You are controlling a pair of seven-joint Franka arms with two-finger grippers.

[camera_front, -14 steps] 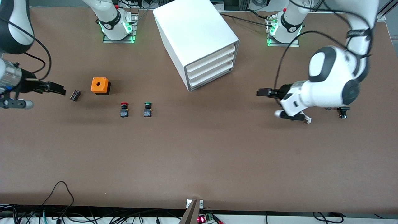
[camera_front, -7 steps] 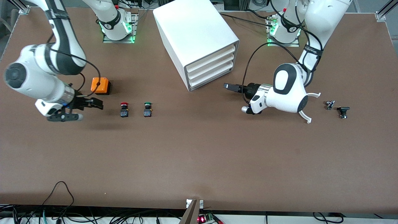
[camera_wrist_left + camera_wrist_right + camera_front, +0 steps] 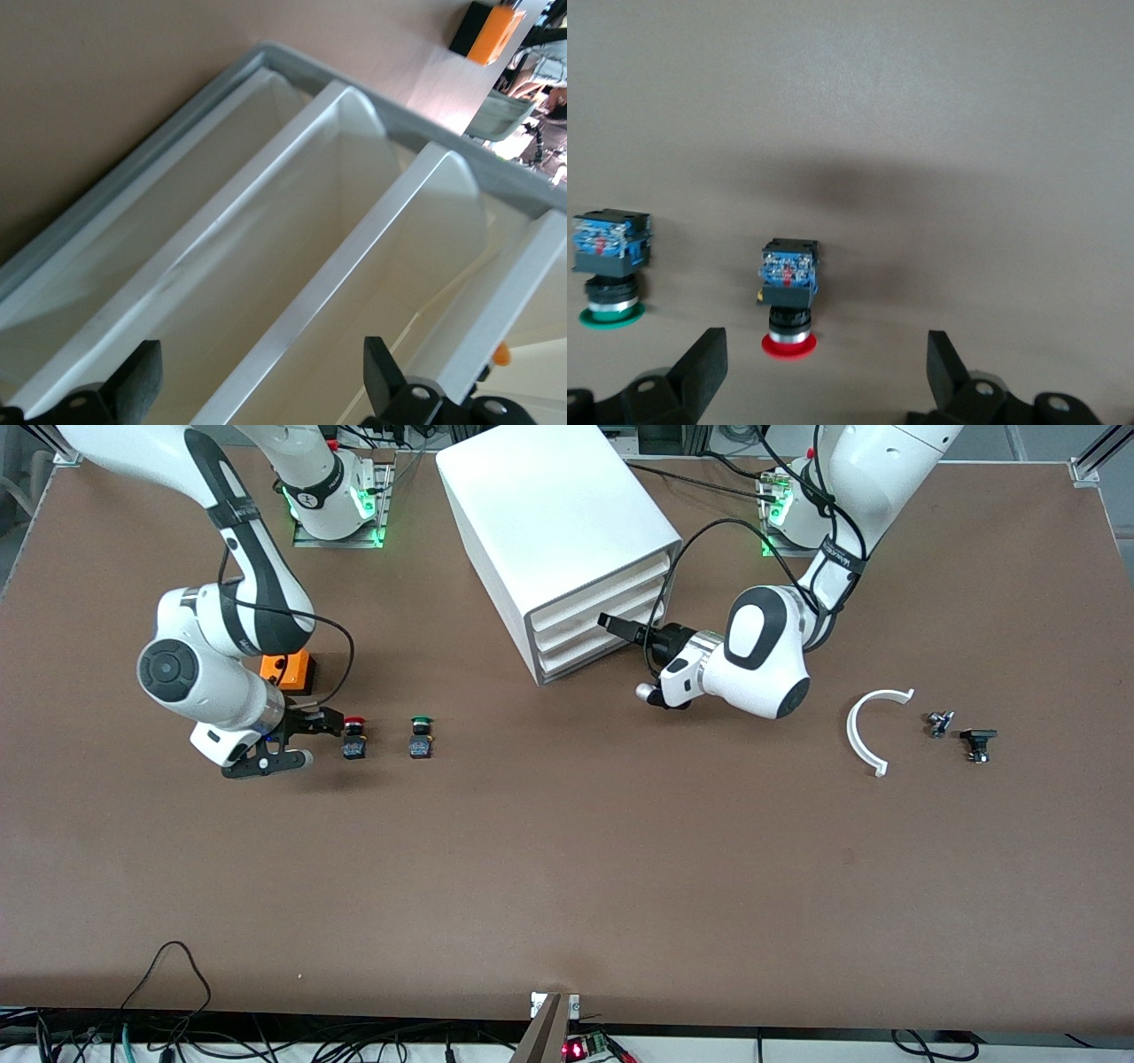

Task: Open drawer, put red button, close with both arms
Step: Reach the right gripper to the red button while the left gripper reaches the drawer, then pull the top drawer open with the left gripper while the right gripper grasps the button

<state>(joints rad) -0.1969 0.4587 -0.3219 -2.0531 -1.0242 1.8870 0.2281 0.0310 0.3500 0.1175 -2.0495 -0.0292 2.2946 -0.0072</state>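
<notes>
Progress is nil so far: all three drawers (image 3: 595, 622) near the bench's top edge sit shut, and the red button (image 3: 354, 738) lies on the bench beside the green one (image 3: 421, 737). Both grippers are spread wide and empty, the left gripper (image 3: 609, 622) at the drawer fronts, the right gripper (image 3: 330, 721) over the red button. Only the wrist views show those gaps, the right one also revealing the red button's blue body (image 3: 789, 267).

The counter (image 3: 567, 868) is matt brown, faintly mottled. The cabinet (image 3: 549, 505) looks like smooth white plastic, grey-rimmed, its drawer (image 3: 602, 615) satin white. The red button (image 3: 788, 341) has a glossy plastic cap.
</notes>
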